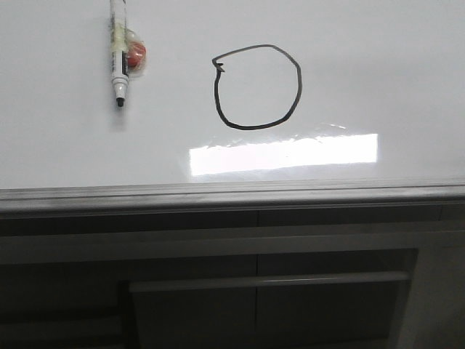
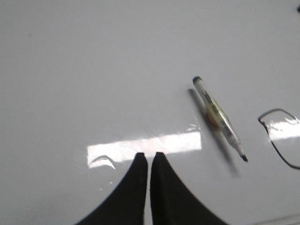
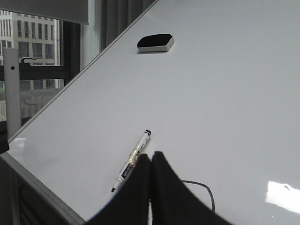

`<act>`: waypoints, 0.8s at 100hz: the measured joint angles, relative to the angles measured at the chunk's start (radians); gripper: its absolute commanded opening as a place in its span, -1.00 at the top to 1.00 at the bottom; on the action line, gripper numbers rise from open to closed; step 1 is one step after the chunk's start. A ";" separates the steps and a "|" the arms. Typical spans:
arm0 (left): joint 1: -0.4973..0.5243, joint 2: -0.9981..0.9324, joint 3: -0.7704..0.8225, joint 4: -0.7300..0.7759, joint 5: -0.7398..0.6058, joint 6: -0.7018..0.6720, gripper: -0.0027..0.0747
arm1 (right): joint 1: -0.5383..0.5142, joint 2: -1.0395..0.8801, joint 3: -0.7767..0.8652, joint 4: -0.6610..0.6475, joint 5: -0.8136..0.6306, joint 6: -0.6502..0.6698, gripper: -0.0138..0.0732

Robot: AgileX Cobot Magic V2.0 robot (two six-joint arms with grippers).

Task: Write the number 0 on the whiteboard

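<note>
Nearest the robot, a dark cabinet (image 1: 261, 291) with drawer fronts stands below the grey edge strip of the whiteboard (image 1: 378, 73). On the board, the number 0 (image 1: 256, 87) is a closed black loop, slightly taller than wide, its hook at upper left. Left of it lies an uncapped marker (image 1: 118, 54), long axis near–far, tip toward the robot. Farther off rests an eraser (image 3: 155, 42). Left gripper (image 2: 149, 157) and right gripper (image 3: 151, 157): fingers pressed together, empty.

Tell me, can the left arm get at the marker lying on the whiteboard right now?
Probably yes. The marker lies loose on the bare whiteboard, nothing beside or over it. The left gripper holds nothing, but its fingers are shut and would need opening first.
</note>
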 measured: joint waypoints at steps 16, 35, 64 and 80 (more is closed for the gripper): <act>0.106 -0.014 0.000 -0.143 0.123 0.070 0.98 | 0.000 0.000 0.000 0.000 -0.002 0.000 0.84; 0.173 -0.014 0.000 -0.179 0.248 0.121 0.98 | 0.000 0.000 0.000 0.000 -0.002 0.000 0.84; 0.177 -0.014 0.000 -0.183 0.436 0.127 0.98 | 0.000 0.000 0.000 0.000 -0.002 0.000 0.84; 0.177 -0.014 0.000 -0.183 0.435 0.127 0.98 | 0.000 0.000 0.000 0.000 -0.002 0.000 0.84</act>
